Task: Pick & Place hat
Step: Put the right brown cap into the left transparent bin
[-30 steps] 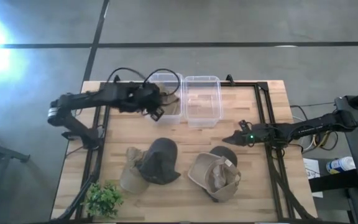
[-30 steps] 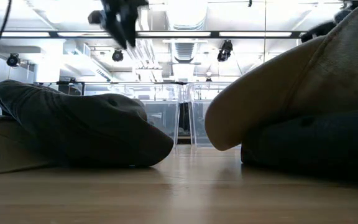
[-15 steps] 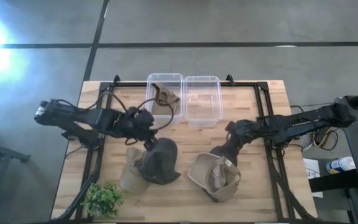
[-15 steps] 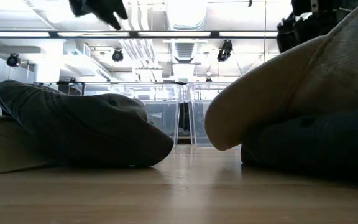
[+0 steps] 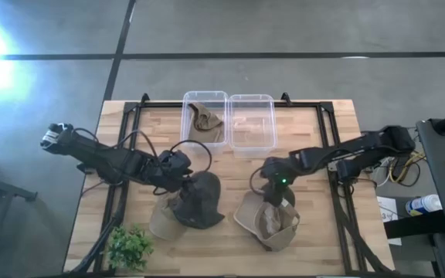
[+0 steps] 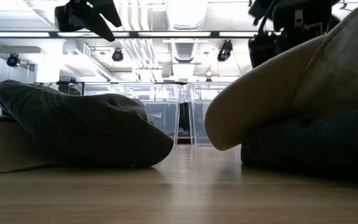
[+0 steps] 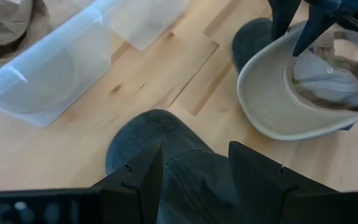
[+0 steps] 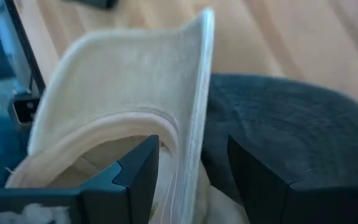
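My left gripper hangs open above a dark hat that lies on a tan hat. In the left wrist view its fingers stand on either side of the dark crown. The low view shows it clear above that hat. My right gripper is open over a tan hat lying upturned on another dark hat. The tan brim's raised edge stands between its fingers; whether they touch it I cannot tell.
Two clear bins stand at the far edge. The left bin holds a tan hat; nothing shows in the right bin. A small green plant sits at the near left corner. Bare wood lies between the two hat piles.
My left gripper has come from over the left bin toward the near edge and now hangs over the dark hat, leaving a tan hat in the bin. My right gripper has travelled from the table's right side leftward and down to the upturned tan hat.
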